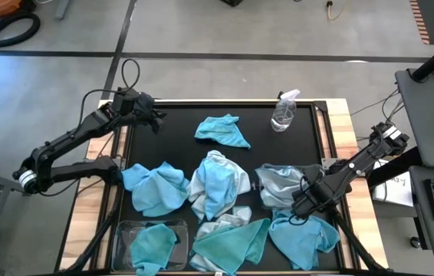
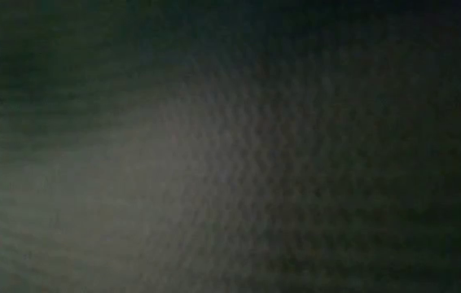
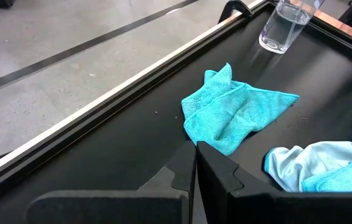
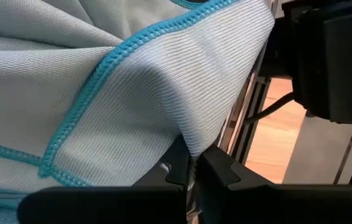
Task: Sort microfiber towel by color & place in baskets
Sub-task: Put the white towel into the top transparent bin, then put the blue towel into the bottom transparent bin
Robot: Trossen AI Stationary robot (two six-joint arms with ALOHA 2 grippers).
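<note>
- The left gripper (image 1: 156,116) hovers near the far left corner of the table (image 1: 172,115), its jaws pressed together and holding nothing; this arm seems to wait.
- 1 bright blue towel (image 1: 222,130) lies alone near the far edge, with the spray bottle (image 1: 284,112) beside it. The other towels are heaped toward the near edge, and 1 teal towel (image 1: 152,244) already lies in the clear basket (image 1: 122,230) at the near left corner.
- The right gripper (image 1: 304,204) is low over the pale towel (image 1: 282,186) near the right edge, jaws closed and pinching its cloth.
- I judge the step in hand is putting this pale towel into the clear basket at the right edge; the next move calls for tucking it in and letting go.
- The right wrist view shows the pale weave and blue hem (image 4: 83,99) caught between the fingers, which the high view is too far to show. The low view is dark and gives nothing.
</note>
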